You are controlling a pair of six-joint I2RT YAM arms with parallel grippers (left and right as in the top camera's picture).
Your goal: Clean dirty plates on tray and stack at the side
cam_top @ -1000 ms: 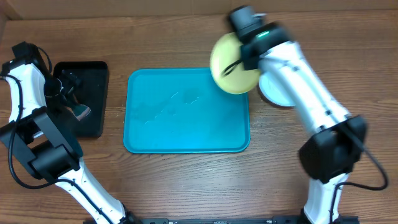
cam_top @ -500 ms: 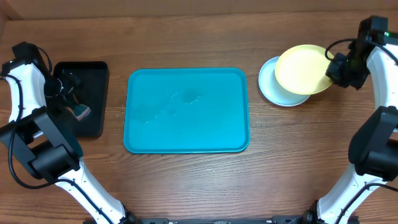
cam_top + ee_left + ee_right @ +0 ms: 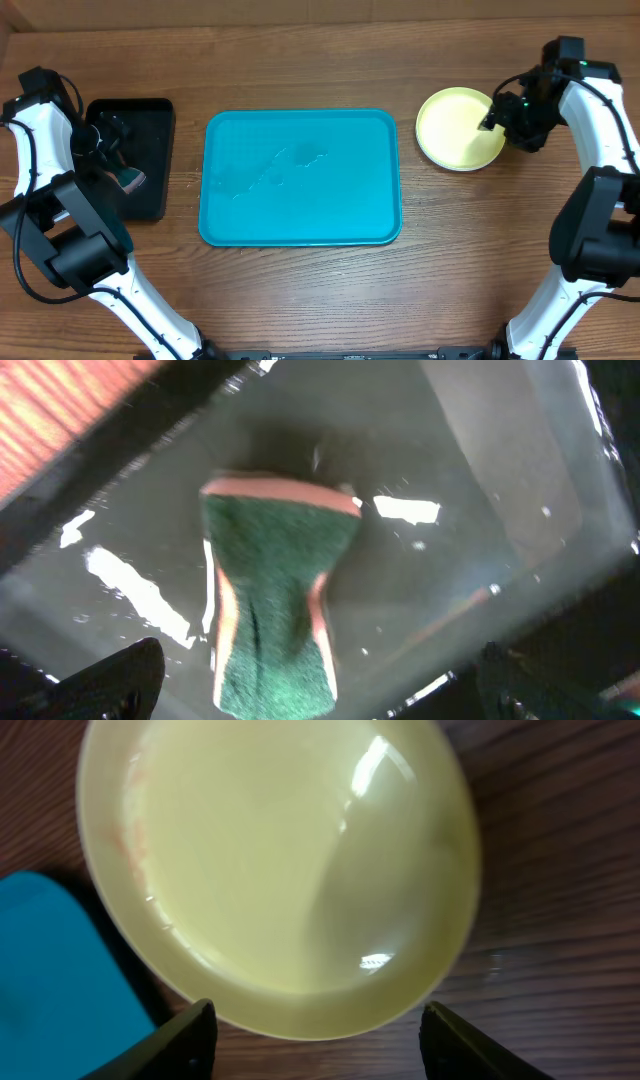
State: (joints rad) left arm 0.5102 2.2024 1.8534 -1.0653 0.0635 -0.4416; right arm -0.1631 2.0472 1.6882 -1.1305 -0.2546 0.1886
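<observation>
Right of tray (image 3: 300, 178); yellow-green plate (image 3: 455, 128) flat, face up; right claw (image 3: 322, 1045) apart at its edge; left claw (image 3: 320, 690) apart

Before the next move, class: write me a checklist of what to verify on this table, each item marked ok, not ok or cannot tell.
1. Tray holds no plates: ok.
2. Yellow plate lies flat beside the tray: ok.
3. Right gripper open, not gripping the plate: ok.
4. Whether anything lies under that plate: cannot tell.
5. Left gripper open over the sponge in the black tray: ok.
</observation>
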